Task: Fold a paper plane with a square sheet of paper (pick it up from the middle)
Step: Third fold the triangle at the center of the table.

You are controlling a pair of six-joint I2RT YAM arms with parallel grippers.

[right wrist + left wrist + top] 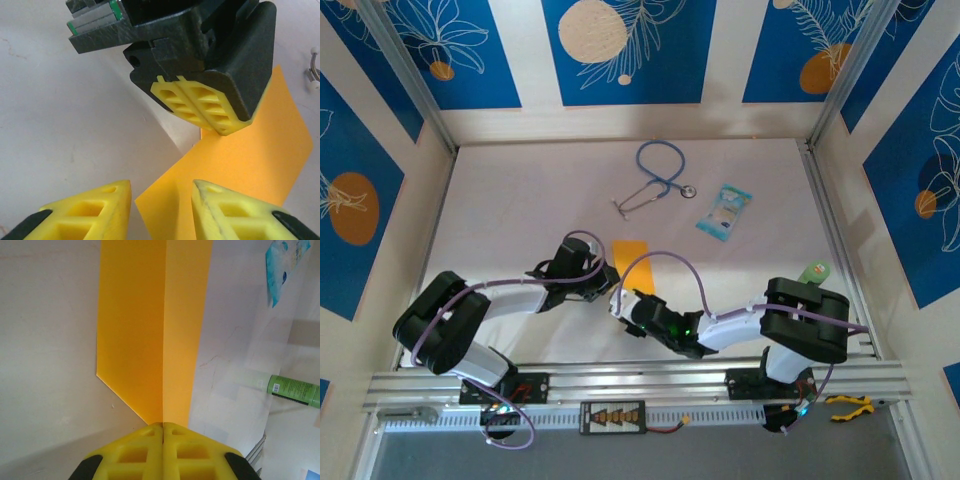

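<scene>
One table (520, 200), white-topped, carries everything noted here. Two arms are mounted at its near edge: the left arm (500, 300) and the right arm (740, 325), both reaching in toward the middle, their wrists close together.

One square sheet of paper (150, 330), orange-yellow, is at the middle of the table, just beyond the two wrists. It is folded along one centre crease, the two halves standing up from each other in a shallow V.

The left gripper (162, 426) has its two yellow fingers pressed together, pinching the near end of the sheet at the crease. The right gripper (160, 189) faces it from close by, its two fingers set apart with a clear gap. One corner of the sheet reaches into that gap; I cannot tell if either finger touches it.

One stethoscope (655, 175), blue-tubed, lies toward the far side of the table. One light-blue printed packet (724, 211) lies to its right, apart from it. One green bottle (295, 390) stands upright near the right arm. One yellow-handled hand tool (847, 405) rests on the mounting rail at the near right corner.
</scene>
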